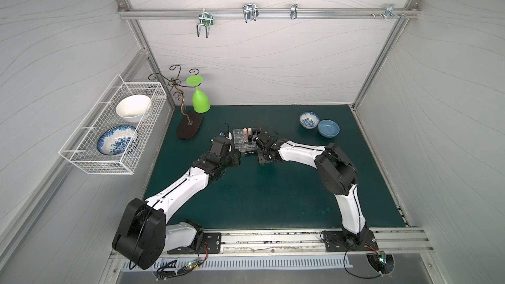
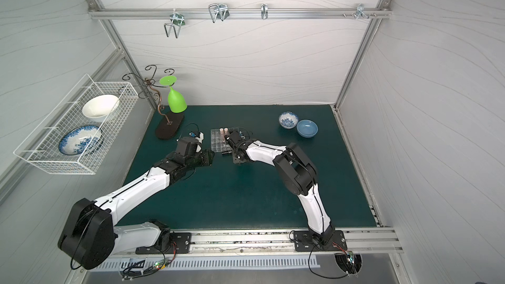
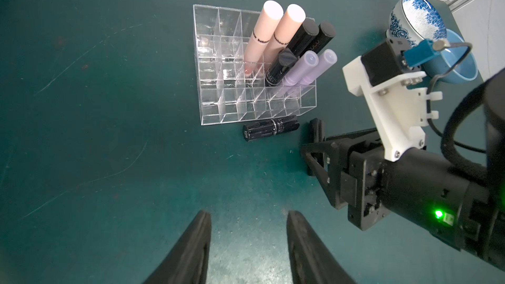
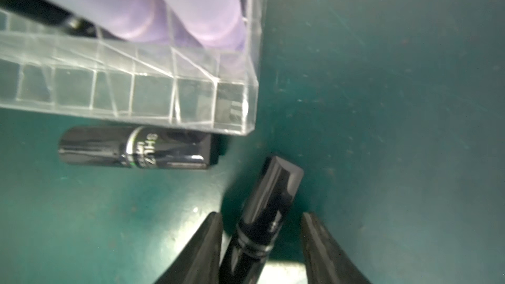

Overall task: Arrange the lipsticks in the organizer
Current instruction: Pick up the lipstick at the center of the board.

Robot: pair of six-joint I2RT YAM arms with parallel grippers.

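Observation:
The clear organizer (image 3: 218, 105) (image 1: 240, 143) stands mid-table. It holds two pale pink lipsticks (image 3: 259, 34), three black ones (image 3: 297, 42) and two lilac ones (image 3: 303, 73), all standing in cells. Another black lipstick (image 3: 269, 129) (image 4: 134, 150) lies flat on the mat against the organizer's near wall. My right gripper (image 4: 262, 215) sits by the organizer's corner with a black lipstick (image 4: 270, 200) between its fingers. One finger is close against the tube and a gap shows on the other side. My left gripper (image 3: 249, 215) hovers over bare mat, open and empty.
A blue-and-white bowl (image 1: 309, 120) and a plain blue bowl (image 1: 328, 128) sit at the back right. A green goblet (image 1: 200, 101) hangs upside down on a metal stand at the back left. A white wire basket (image 1: 82, 157) with two bowls is on the left wall.

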